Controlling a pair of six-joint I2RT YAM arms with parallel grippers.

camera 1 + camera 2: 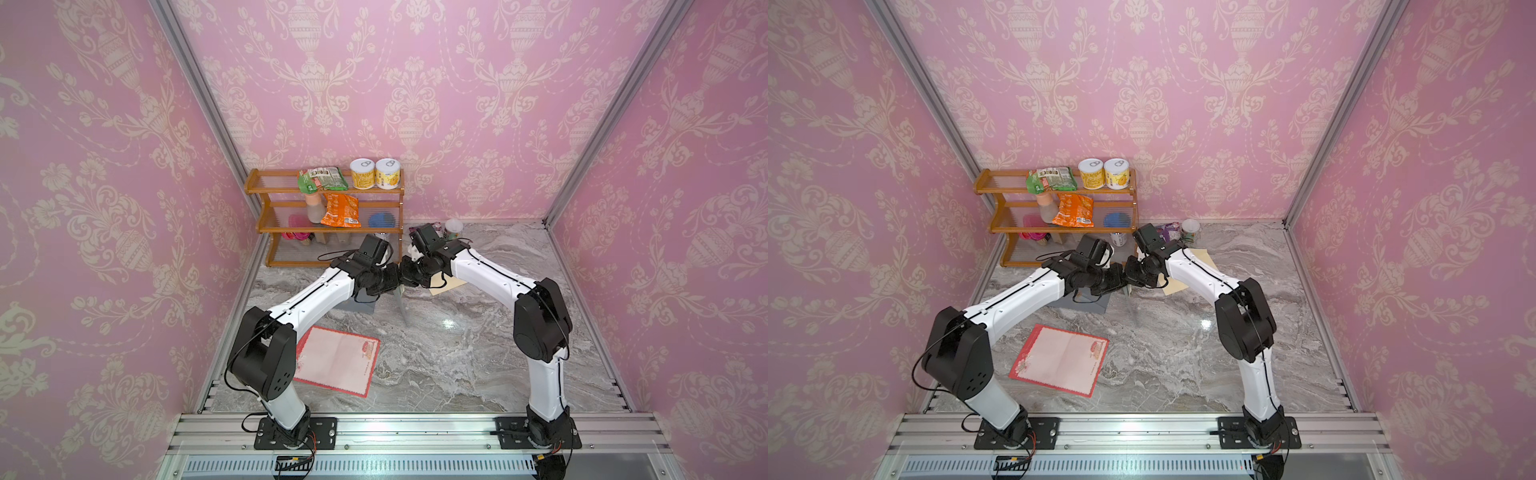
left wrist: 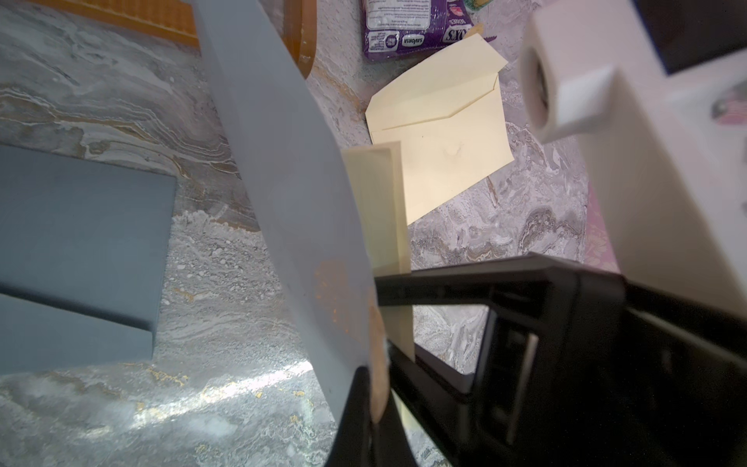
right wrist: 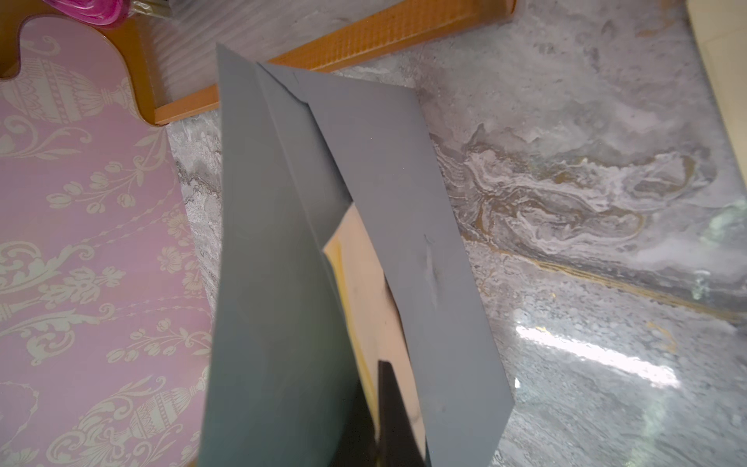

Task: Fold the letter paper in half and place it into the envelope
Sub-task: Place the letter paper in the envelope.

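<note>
While both arms point(image 1: 316, 291) point(image 1: 486, 270) arch inward, jaws pinching grey envelope point(image 3: 404, 161) aloft

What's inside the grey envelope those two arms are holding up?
A cream sheet shows through the open mouth of the grey envelope, in the right wrist view. How deep it goes, and anything else inside, is hidden by its walls.

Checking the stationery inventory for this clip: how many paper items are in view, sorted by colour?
Grey: 2 (grey envelope held up, grey flat piece lying flat)
Cream: 2 (cream envelope lying flat, cream folded sheet held up beside the grey envelope)
Red-bordered: 1 (letter paper lying flat)
Total: 5
</note>
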